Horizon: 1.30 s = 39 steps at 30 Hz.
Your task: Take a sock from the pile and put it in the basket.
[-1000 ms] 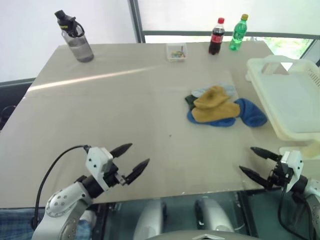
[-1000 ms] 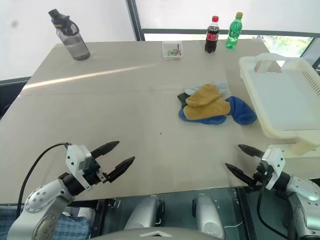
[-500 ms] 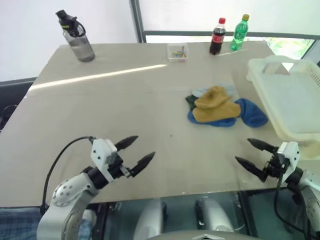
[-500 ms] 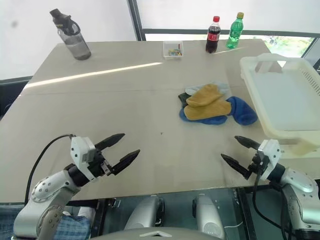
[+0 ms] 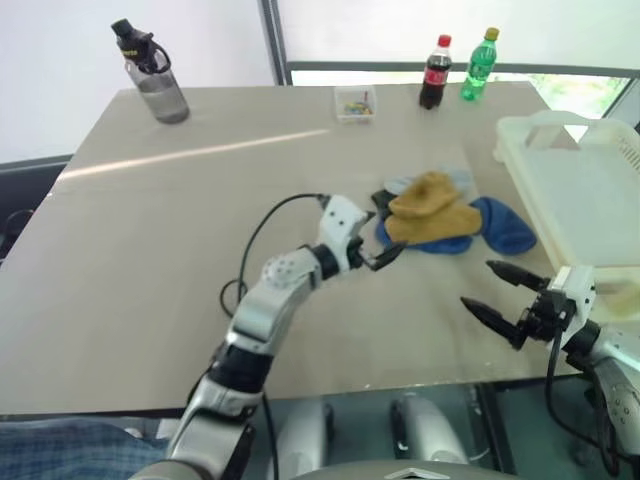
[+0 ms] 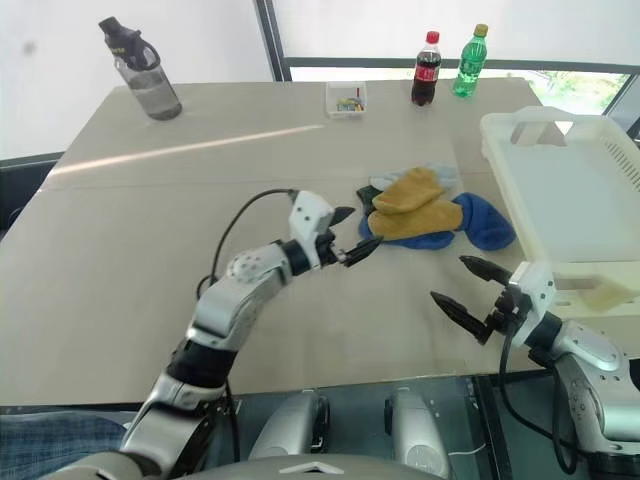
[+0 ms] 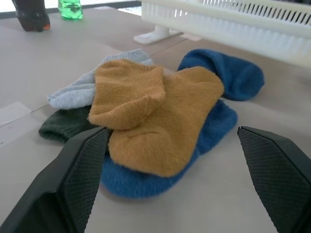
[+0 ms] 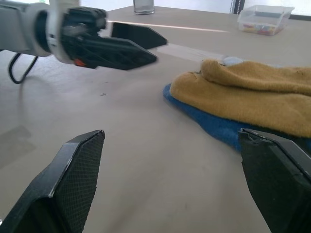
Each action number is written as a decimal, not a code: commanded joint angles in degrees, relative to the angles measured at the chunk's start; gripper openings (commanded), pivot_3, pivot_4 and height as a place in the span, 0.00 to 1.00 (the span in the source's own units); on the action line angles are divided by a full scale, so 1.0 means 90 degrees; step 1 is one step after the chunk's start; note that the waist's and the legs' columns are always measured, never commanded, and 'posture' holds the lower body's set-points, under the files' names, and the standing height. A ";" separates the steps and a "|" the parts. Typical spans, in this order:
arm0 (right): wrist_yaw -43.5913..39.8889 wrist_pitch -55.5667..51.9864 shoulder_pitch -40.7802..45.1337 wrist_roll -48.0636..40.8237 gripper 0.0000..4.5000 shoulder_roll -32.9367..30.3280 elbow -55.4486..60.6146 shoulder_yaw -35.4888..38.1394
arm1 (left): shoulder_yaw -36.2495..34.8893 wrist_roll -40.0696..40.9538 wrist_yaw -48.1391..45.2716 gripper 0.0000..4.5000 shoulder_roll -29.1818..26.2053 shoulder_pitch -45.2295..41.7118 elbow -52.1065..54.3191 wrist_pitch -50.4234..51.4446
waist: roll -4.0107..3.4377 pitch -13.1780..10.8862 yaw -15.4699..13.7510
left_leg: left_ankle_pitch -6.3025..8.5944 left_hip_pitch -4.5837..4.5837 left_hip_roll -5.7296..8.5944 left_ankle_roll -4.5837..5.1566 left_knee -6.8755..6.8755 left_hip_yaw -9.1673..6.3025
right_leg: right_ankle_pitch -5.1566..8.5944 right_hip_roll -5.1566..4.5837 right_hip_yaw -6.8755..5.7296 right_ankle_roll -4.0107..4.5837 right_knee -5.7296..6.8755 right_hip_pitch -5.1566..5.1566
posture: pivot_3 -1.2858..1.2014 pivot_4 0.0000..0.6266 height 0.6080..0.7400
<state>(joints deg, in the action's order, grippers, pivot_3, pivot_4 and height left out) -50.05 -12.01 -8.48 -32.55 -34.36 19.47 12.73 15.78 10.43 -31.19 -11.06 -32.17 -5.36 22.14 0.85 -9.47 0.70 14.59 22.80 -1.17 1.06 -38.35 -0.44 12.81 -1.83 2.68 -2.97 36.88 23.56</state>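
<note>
The pile (image 5: 440,220) lies right of the table's middle, made of blue, dark green, light grey and mustard socks. The mustard-yellow sock (image 5: 430,210) rests on top, folded over a blue sock (image 5: 505,228). My left gripper (image 5: 383,235) is open at the pile's left edge, level with the table, and its fingers (image 7: 87,165) frame the sock (image 7: 155,111) without touching it. My right gripper (image 5: 478,283) hovers open and empty near the front edge, below the pile. The cream-white basket (image 5: 515,150) stands at the right edge.
A grey water bottle (image 5: 150,75) stands at the far left. A small clear box (image 5: 353,103), a cola bottle (image 5: 433,72) and a green bottle (image 5: 478,65) line the far edge. The table's front edge runs just behind my right gripper.
My left arm has swung forward and to the right, from the front left of the table up to the pile. The right gripper has crept a little up and left. Both stay open.
</note>
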 commanded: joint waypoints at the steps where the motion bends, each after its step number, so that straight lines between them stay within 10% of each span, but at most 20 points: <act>1: 0.0834 -0.0622 0.0158 -0.0001 1.00 -0.0189 0.0774 0.0357 | 0.0066 -0.0386 0.0035 1.00 0.0233 -0.0697 -0.0873 -0.0488 | 0.0002 -0.0001 -0.0005 | 0.0000 0.0000 0.0000 0.0000 -0.0001 0.0000 | 0.0000 0.0000 0.0000 -0.0001 0.0000 0.0000 | 0.52 0.24 1.00; 17: 0.2530 -0.2494 -0.0012 -0.0431 1.00 -0.0143 0.2121 0.0799 | 0.0086 -0.0961 -0.1214 1.00 0.0857 -0.2899 -0.4470 -0.1884 | 0.0010 -0.0006 -0.0011 | 0.0000 0.0017 0.0008 0.0001 -0.0002 -0.0008 | 0.0006 -0.0004 -0.0005 -0.0010 -0.0010 0.0003 | 0.52 0.24 1.00; 33: 0.2494 -0.2262 -0.0410 -0.0281 1.00 -0.0012 0.2137 0.0878 | -0.0016 -0.1581 -0.1454 1.00 0.0589 -0.3213 -0.4922 -0.2190 | 0.0011 -0.0007 -0.0015 | 0.0000 0.0019 0.0007 0.0001 -0.0001 -0.0007 | 0.0007 -0.0005 -0.0005 -0.0013 -0.0008 0.0005 | 0.52 0.24 1.00; 39: 0.2428 -0.2192 -0.0430 -0.0244 1.00 -0.0011 0.2080 0.0883 | 0.0052 -0.1763 -0.1365 0.52 0.0624 -0.3173 -0.5034 -0.2236 | 0.0011 -0.0007 -0.0012 | 0.0001 0.0018 0.0007 0.0002 -0.0001 -0.0008 | 0.0007 -0.0004 -0.0005 -0.0013 -0.0007 0.0005 | 0.52 0.24 1.00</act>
<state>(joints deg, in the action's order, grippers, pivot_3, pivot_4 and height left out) -27.90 -33.15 -12.20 -34.47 -34.53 37.17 18.79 16.29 -4.78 -43.82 -5.78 -59.96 -51.02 3.03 0.94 -9.53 0.59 14.60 22.96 -1.10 1.08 -38.36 -0.50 12.87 -1.87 2.63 -3.08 36.82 23.60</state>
